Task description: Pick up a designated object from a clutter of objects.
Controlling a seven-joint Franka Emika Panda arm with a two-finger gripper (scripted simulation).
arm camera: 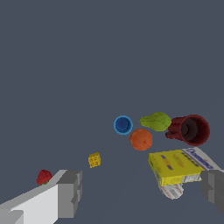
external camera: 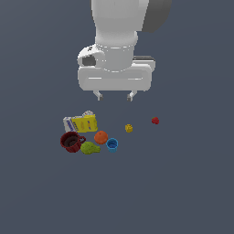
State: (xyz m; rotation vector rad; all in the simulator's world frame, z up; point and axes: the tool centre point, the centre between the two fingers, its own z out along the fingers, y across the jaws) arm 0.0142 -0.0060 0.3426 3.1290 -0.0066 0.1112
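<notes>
1. The hand (external camera: 114, 96) hangs above the grey surface (external camera: 183, 183) with its two fingers spread wide and nothing between them; it touches none of the items.
2. The dark red mug (external camera: 71, 142) rests on the surface at the end of the clutter on the exterior view's left, its dark inside showing. Its loop handle points toward the green lumpy fruit (external camera: 89, 147).
3. The fruit lies just beside the mug; whether they touch cannot be told.
4. The yellow-and-blue box (external camera: 81, 123) lies just behind the mug in the exterior view, with a small white item tucked against it.
5. The orange ball (external camera: 101, 136) sits past the fruit from the mug, and the blue cup (external camera: 112, 144) just beyond that.
6. The small yellow piece (external camera: 129, 128) and tiny red strawberry (external camera: 155, 120) lie farther from the mug, well apart from the cluster.
</notes>
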